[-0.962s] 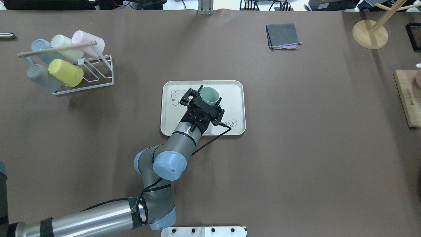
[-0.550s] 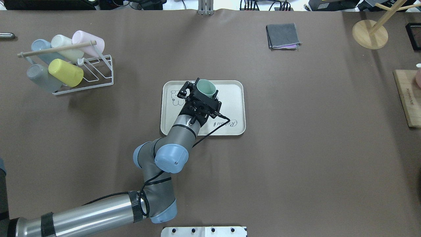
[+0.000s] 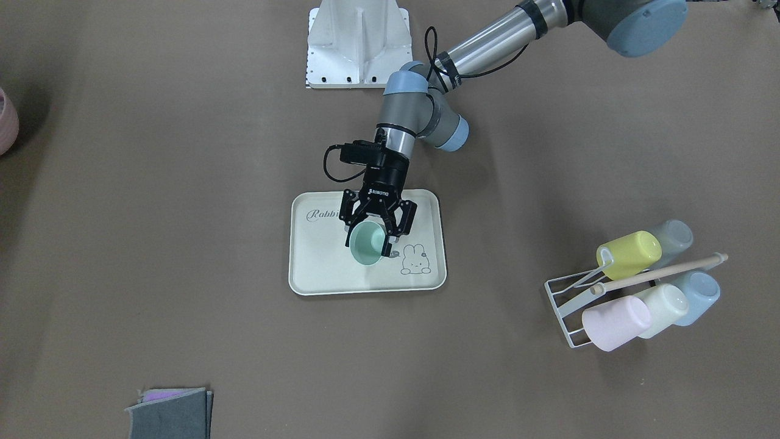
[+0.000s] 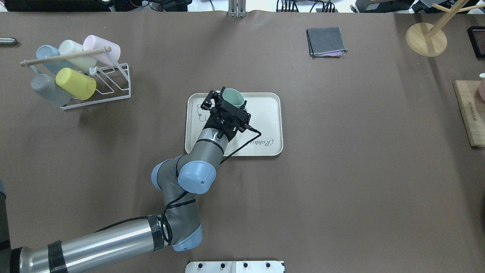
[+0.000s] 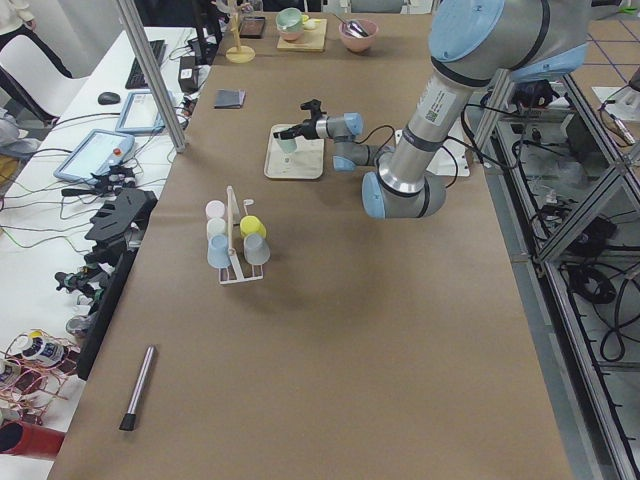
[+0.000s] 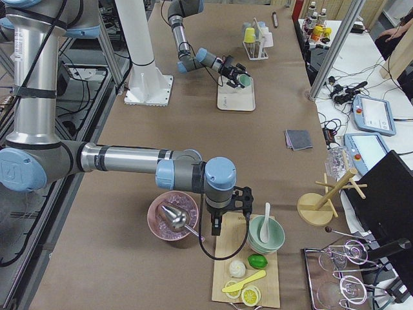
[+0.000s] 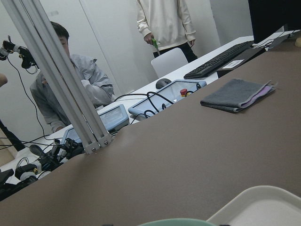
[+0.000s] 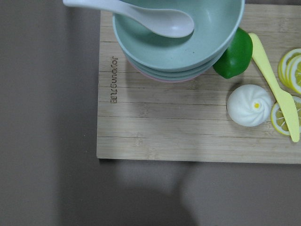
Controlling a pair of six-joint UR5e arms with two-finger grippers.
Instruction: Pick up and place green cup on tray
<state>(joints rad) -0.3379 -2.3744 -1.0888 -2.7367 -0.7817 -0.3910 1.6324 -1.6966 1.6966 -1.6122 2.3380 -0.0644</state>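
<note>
The right gripper (image 6: 222,218) hangs over a board (image 8: 164,132); it is fully open. The left gripper (image 3: 370,242) grips the cup (image 4: 232,97) by its sides, part closed, tilted mouth-outward above the tray's (image 4: 265,113) far half, apparently clear of it so it can be righted and lowered. Beyond, a rack (image 4: 65,56) holds other cups (image 4: 75,83)
</note>
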